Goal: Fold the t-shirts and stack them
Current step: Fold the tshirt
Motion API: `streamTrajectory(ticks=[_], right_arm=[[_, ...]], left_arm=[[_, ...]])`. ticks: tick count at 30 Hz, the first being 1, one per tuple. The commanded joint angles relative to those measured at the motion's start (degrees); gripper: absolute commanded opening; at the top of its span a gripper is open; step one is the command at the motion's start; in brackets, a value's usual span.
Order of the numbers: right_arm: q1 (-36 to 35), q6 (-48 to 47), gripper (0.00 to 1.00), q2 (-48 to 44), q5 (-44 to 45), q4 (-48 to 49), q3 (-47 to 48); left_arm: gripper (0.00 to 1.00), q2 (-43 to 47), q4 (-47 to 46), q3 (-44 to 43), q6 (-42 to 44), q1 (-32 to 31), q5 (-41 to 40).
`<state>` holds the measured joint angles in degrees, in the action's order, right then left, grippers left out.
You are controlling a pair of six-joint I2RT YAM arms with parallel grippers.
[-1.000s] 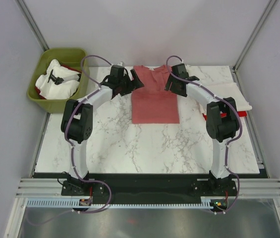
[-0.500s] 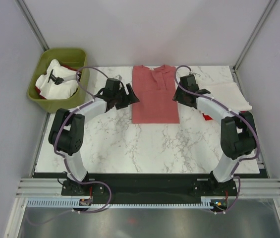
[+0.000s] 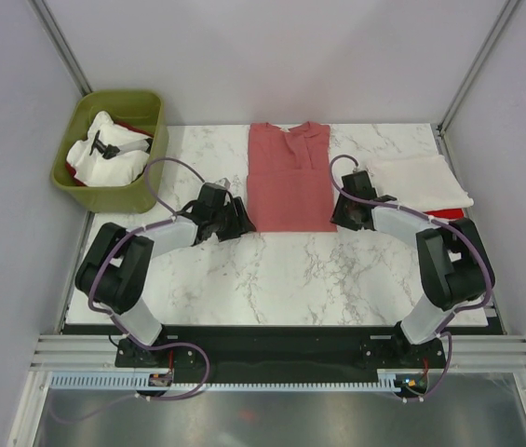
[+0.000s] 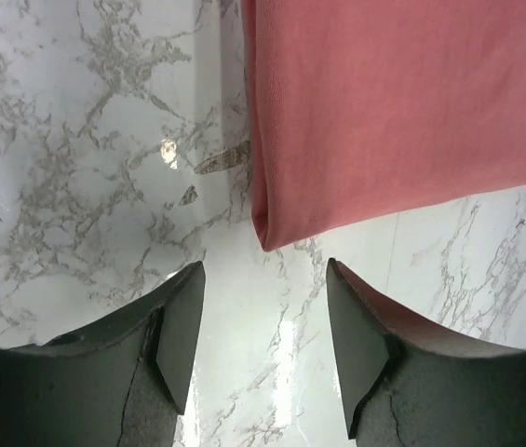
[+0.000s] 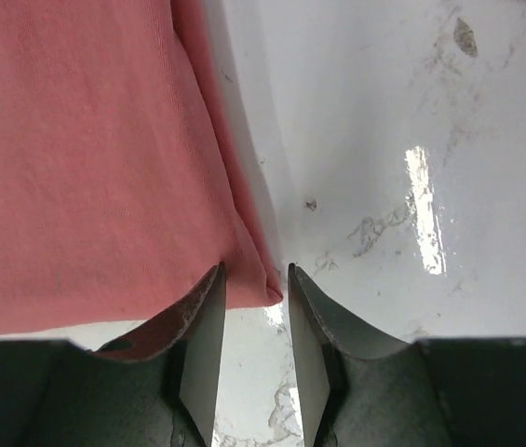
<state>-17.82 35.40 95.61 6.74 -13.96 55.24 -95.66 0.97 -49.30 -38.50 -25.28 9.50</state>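
Salmon t-shirt (image 3: 289, 177), marble table (image 3: 290, 270), grey walls (image 3: 272, 56)

salmon-red t-shirt (image 3: 289, 186) | cream t-shirt (image 3: 418, 177) | grey-veined white table (image 3: 290, 275) | olive bin (image 3: 104, 197)

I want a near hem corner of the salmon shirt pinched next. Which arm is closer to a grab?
Right. The right gripper straddles a near corner of the salmon-red t-shirt; the left gripper is open, with its corner just ahead of the fingertips.

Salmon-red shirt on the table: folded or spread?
Folded: the salmon-red shirt lies as a narrow rectangle, no sleeves showing, edges doubled at its near corners.
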Motion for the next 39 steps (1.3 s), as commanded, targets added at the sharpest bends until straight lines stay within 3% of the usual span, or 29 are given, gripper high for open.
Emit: streamTrajectory(ticks=[1, 13, 16, 20, 26, 29, 35, 39], right_arm=[[0.2, 0.3, 0.4, 1.4, -2.2, 4.5, -0.1], [0.4, 0.6, 0.37, 4.7, -2.3, 3.9, -0.1], [0.3, 0.6, 0.3, 5.2, -2.3, 3.8, 0.0], [0.4, 0.6, 0.1, 5.1, -2.3, 3.8, 0.0], [0.4, 0.7, 0.08, 5.0, -3.1, 3.8, 0.2], [0.4, 0.7, 0.06, 4.9, -3.1, 3.8, 0.2], [0.3, 0.7, 0.0, 3.4, -4.2, 3.3, 0.1], [-0.2, 0.4, 0.0, -2.9, -2.7, 3.5, -2.4]], left_arm=[[0.62, 1.4, -4.9, 0.0, -1.3, -0.5, -0.4], [0.57, -2.3, -3.5, -1.5, -0.9, -0.6, -0.2], [0.56, -3.6, -3.3, -2.2, -0.7, -0.5, -0.3], [0.55, -5.5, -3.3, -3.5, -0.7, -0.4, 0.2], [0.5, -7.1, -3.2, -4.7, -0.8, -0.6, 0.8], [0.42, -8.1, -1.8, -5.5, -1.0, -0.5, 0.3], [0.02, -7.9, -2.0, -5.4, -1.0, -0.5, 2.7], [0.02, -1.6, -3.8, -1.6, -0.2, -2.7, -2.3]])
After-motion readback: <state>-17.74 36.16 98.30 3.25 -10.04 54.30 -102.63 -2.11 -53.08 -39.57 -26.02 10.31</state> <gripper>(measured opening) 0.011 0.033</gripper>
